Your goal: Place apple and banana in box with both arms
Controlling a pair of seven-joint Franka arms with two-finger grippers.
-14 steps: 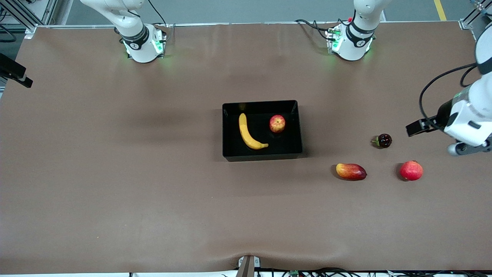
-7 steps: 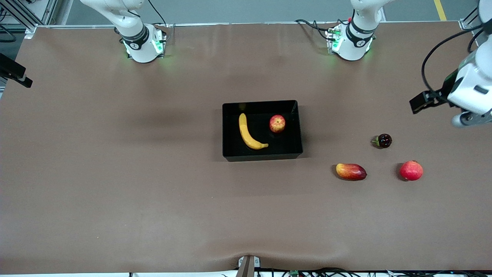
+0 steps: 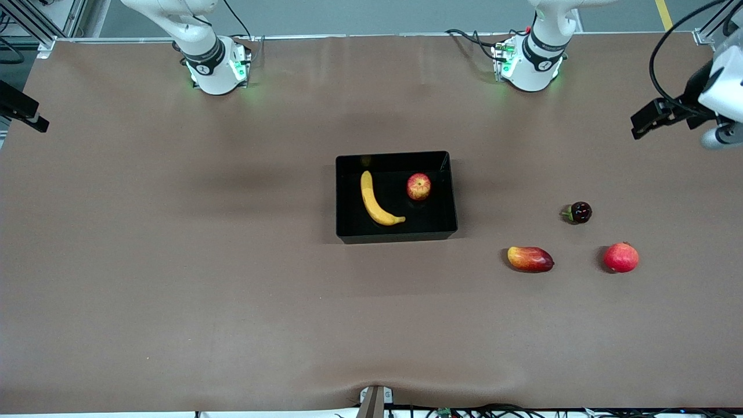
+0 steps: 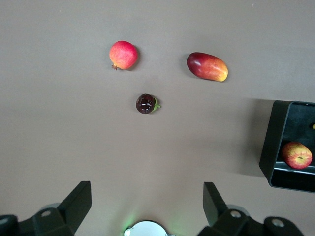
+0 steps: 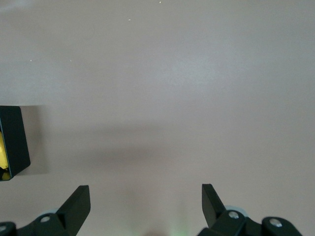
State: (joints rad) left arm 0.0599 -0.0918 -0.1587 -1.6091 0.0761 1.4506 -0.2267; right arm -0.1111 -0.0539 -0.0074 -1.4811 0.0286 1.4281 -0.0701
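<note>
1. From my remote seat: the banana point(image 3: 374, 200) and the apple point(image 3: 418, 186) both sit in the black box point(image 3: 396, 235) mid-table, apart from each other, with the apple toward the left arm's end of the box.
2. The left gripper point(image 4: 145, 199) is up high over the left arm's end of the table, fingers spread wide, nothing between them.
3. The right gripper point(image 5: 142, 201) has its fingers wide apart too, empty, over bare brown table with just a corner of the box in its wrist view. I can spot it partly cut off at the left edge of the front view.
4. 3 leftovers sit on the table toward the left arm's end: a mango point(image 3: 529, 259), a plain red round fruit point(image 3: 621, 257) and a small dark fruit point(image 3: 579, 212).
5. No labels or writing I can read anywhere.
</note>
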